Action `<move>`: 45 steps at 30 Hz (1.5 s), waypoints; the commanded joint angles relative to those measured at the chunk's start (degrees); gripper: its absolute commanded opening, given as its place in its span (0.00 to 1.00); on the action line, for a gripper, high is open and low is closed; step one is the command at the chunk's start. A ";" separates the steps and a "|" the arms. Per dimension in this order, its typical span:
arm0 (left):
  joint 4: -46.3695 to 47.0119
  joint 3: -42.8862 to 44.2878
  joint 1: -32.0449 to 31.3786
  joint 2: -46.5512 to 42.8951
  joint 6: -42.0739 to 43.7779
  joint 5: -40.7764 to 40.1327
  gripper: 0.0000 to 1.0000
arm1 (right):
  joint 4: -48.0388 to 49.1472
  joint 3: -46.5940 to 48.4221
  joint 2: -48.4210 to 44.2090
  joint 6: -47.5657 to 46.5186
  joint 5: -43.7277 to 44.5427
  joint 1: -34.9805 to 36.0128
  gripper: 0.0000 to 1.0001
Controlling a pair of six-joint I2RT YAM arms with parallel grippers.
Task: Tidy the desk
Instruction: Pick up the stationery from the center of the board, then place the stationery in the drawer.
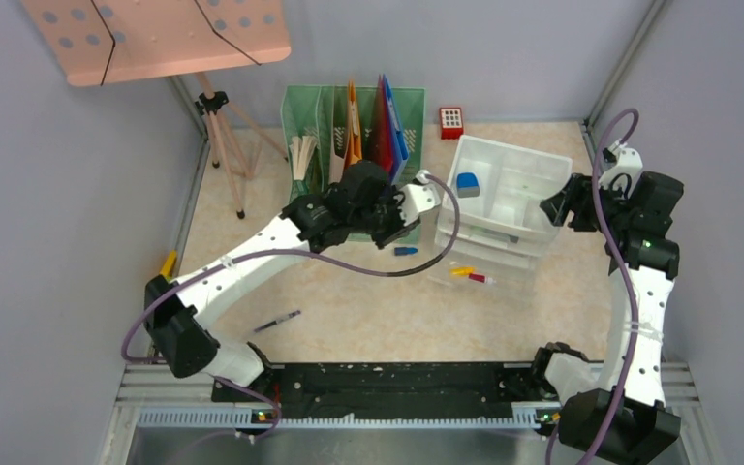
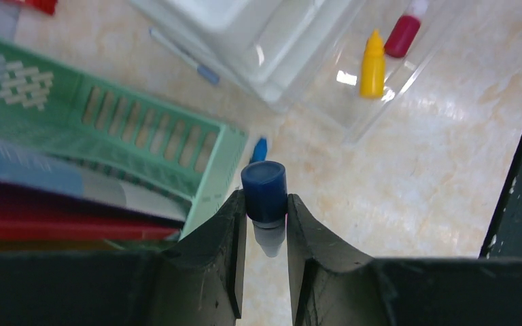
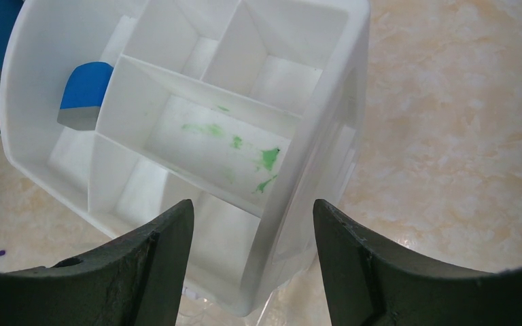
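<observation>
The desk (image 1: pixel 349 300) is a beige marble-patterned top. My left gripper (image 1: pixel 387 215) hovers beside the front corner of a green file rack (image 1: pixel 354 126). In the left wrist view it (image 2: pixel 266 212) is shut on a small bottle with a blue cap (image 2: pixel 264 190), held above the desk. My right gripper (image 1: pixel 554 208) is open at the right side of a white compartment organizer (image 1: pixel 509 189). In the right wrist view its fingers (image 3: pixel 166 238) stand either side of the organizer's near wall (image 3: pixel 312 170), holding nothing.
A blue block (image 1: pixel 468 183) lies in the organizer. Yellow (image 1: pixel 461 271) and red (image 1: pixel 480 278) bottles lie in a clear drawer at its front. A small blue item (image 1: pixel 405 251), a pen (image 1: pixel 278 321), a red box (image 1: pixel 451 122) and a pink music stand (image 1: pixel 155 34) are around.
</observation>
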 commanded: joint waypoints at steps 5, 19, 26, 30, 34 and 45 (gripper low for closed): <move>-5.04 17.09 -7.94 13.92 2.67 1.01 0.21 | 1.71 0.23 -0.72 -0.41 -0.63 -0.56 0.65; -3.41 23.49 -11.96 25.81 2.96 -0.93 0.53 | 1.52 -0.28 -1.32 -0.73 -0.80 -0.65 0.65; -3.76 20.07 -11.92 18.35 3.03 -6.48 0.61 | 1.62 -0.21 -1.05 -0.49 -1.06 -0.70 0.65; -2.82 11.71 -11.71 10.76 3.84 -9.79 0.62 | 1.50 0.02 -1.15 -0.61 -1.07 -0.70 0.65; 0.58 0.29 -10.54 2.89 3.93 -13.54 0.63 | 1.58 0.06 -0.87 -0.62 -1.14 -0.67 0.65; 17.44 -22.43 3.25 -2.79 11.95 2.68 0.65 | 2.22 -0.09 -0.15 -0.30 -1.16 -0.67 0.65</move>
